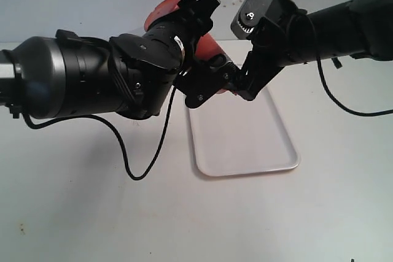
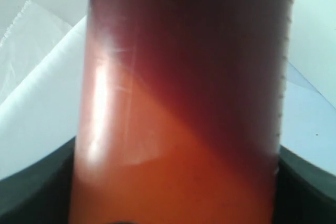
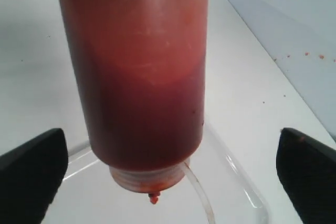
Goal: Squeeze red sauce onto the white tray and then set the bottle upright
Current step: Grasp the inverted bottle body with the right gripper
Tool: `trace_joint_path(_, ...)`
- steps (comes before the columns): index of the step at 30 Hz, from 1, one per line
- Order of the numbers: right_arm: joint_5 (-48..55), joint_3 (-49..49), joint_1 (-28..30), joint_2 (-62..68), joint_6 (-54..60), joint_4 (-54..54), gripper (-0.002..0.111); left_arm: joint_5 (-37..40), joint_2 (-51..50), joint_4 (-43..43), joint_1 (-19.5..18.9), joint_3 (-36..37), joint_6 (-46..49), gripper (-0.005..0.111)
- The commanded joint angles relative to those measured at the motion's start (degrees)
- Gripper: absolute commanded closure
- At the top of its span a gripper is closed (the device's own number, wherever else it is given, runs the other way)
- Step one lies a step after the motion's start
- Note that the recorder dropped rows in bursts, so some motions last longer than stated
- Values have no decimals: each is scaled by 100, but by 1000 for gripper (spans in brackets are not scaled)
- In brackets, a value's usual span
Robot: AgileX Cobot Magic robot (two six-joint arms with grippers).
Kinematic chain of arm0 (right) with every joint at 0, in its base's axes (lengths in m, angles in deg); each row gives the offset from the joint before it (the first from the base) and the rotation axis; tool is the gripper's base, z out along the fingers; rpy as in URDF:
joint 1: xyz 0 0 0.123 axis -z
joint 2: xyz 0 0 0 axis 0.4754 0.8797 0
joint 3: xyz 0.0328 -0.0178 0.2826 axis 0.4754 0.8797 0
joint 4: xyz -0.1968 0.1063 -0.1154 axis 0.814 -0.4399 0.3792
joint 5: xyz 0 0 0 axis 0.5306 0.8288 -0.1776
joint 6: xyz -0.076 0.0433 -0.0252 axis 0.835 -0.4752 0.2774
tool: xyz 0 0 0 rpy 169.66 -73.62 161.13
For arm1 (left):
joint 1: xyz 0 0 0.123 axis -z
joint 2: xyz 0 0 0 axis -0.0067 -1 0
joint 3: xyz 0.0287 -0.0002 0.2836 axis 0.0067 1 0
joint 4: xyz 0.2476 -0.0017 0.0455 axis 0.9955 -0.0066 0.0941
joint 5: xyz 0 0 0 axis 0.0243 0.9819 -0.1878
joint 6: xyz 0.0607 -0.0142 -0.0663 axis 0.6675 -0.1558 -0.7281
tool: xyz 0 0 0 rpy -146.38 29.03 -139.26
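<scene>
We see the left gripper (image 2: 173,198) clamped on the bottle (image 2: 178,103). Its black fingers (image 2: 31,187) press both sides of the translucent wall, and the body fills the whole gap between those jaws. The bottle is tipped neck-down. The sauce (image 3: 147,129) sits dark in the half nearer the neck, with paler wall toward the base, up where the left jaws grip. A small red drop (image 3: 153,199) hangs at the very tip. The right gripper (image 3: 168,182) stands open. Its jaws are spread wide to either side of the bottle's neck end, well apart from it and touching nothing. A thin clear tether (image 3: 197,192) curls just beside the neck, inside the gap of the right jaws. The tray (image 1: 245,139) lies flat on the table (image 1: 73,213) below both pairs of jaws, and the bottle's neck end is over the tray's far end. From the exterior view we cannot tell how high the tip hangs above it.
</scene>
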Motion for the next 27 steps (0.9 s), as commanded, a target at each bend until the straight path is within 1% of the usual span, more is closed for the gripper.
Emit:
trace_joint_path(1,383,-37,-42,74,410,-945,3,44,99,234,35,-48,-130,107)
trace_joint_path(6,976,-37,-88,205,836,-1008,3,22,99,391,31,-48,-437,107)
trace_joint_path(11,972,-37,-167,205,1229,-1547,3,-6,99,391,31,-48,-547,107)
trace_joint_path(14,856,-37,-167,205,1240,-1611,4,-6,99,391,31,-48,-547,107)
trace_joint_path(16,746,-37,-167,205,1240,-1752,6,-17,99,391,31,-48,-547,107)
trace_joint_path(17,746,-37,-167,205,1240,-1776,9,-54,99,391,31,-48,-549,107)
trace_joint_path(18,746,-37,-167,205,1240,-1776,14,-79,99,391,31,-48,-559,107)
trace_joint_path(19,746,-37,-167,205,1240,-1776,22,-82,99,391,31,-48,-559,107)
trace_joint_path(21,731,-37,-167,205,1240,-1776,42,-123,99,391,31,-48,-663,107)
trace_joint_path(25,731,-37,-167,205,1257,-1677,97,-123,99,391,31,-48,-688,107)
trace_joint_path(26,731,-37,-167,205,1257,-1640,108,-123,99,391,31,-48,-688,107)
trace_joint_path(27,731,-37,-167,205,1256,-1612,108,-123,99,391,31,-48,-688,107)
